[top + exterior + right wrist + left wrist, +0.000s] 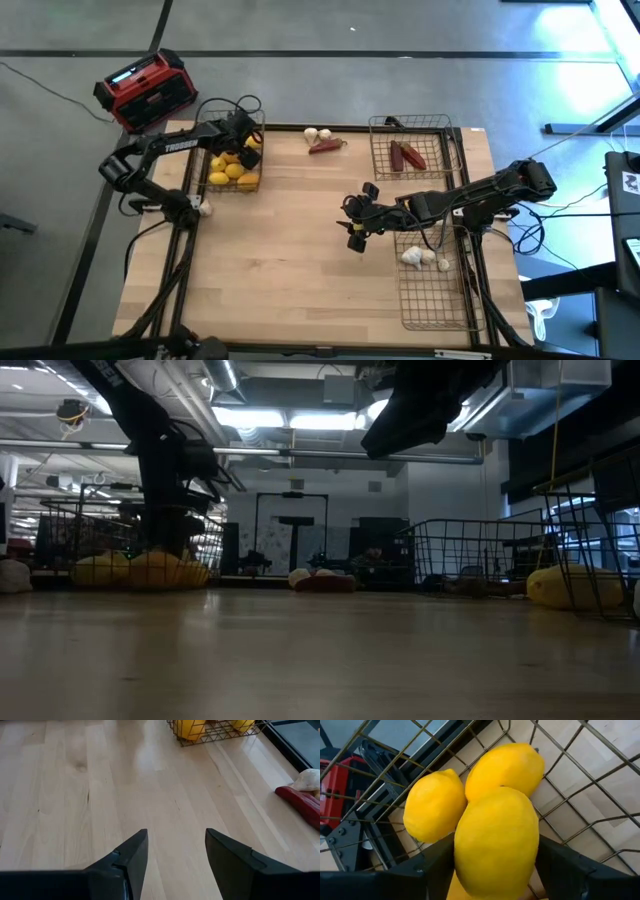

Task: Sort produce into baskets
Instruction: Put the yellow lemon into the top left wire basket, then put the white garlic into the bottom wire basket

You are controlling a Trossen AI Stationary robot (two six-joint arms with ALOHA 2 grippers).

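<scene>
The left gripper [495, 870] is sitting over the basket [232, 150] with a yellow lemon [496, 840] between its fingers. The right gripper [175, 857] is hanging open, holding nothing.

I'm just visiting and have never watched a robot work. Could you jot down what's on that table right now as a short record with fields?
left gripper: over the lemon basket, a lemon between its fingers
right gripper: open, empty, above bare table
lemon basket: several yellow lemons inside
far right basket: two dark red pieces
near right basket: white garlic bulbs
unsorted: two garlic bulbs and a red piece at the far table edge
off table: red-and-black box
</scene>
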